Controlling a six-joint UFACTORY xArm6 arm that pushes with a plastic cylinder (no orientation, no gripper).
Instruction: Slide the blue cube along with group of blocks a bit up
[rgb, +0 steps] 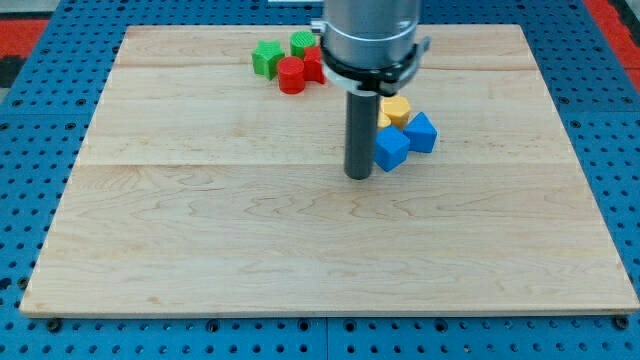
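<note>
A blue cube lies right of the board's centre, touching a second blue block on its right. A yellow block sits just above them, with a second yellow piece partly hidden behind the rod. My tip rests on the board just left of the blue cube, touching or nearly touching its left side. The arm's grey body hangs over the group's upper left.
Near the view's top, a second group holds a green star-like block, a green block, a red cylinder and a red block partly behind the arm. The wooden board sits on a blue pegboard.
</note>
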